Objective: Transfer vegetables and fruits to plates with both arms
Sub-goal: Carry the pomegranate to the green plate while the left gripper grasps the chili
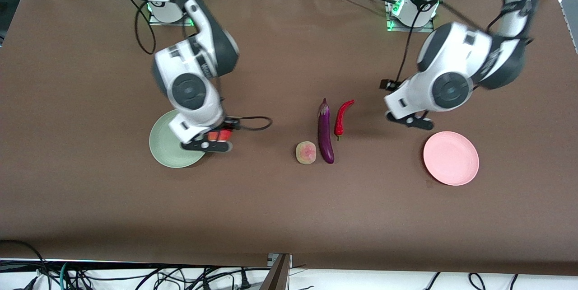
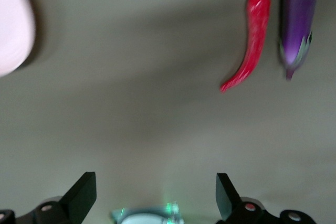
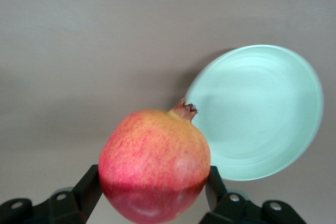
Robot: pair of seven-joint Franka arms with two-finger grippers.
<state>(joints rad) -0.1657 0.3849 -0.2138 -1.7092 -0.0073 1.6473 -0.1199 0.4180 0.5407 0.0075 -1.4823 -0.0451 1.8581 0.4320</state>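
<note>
Green plate (image 1: 165, 147) toward right arm's end of table; bare cloth all around its rim. Right gripper (image 1: 216, 138) over plate's edge, fingers (image 3: 90, 190) clamped on red-yellow fruit (image 3: 154, 164), fruit held off table. Open brown table (image 1: 271, 213) between plate and peach (image 1: 305, 152). Peach just beside eggplant (image 1: 325, 132), narrow gap. Chili (image 1: 342, 117) near eggplant, apart from it. Left gripper (image 1: 408, 119) over bare table between chili and pink plate (image 1: 450, 158), fingers (image 2: 81, 195) spread wide, holding nothing. Pink plate clear on all sides.
</note>
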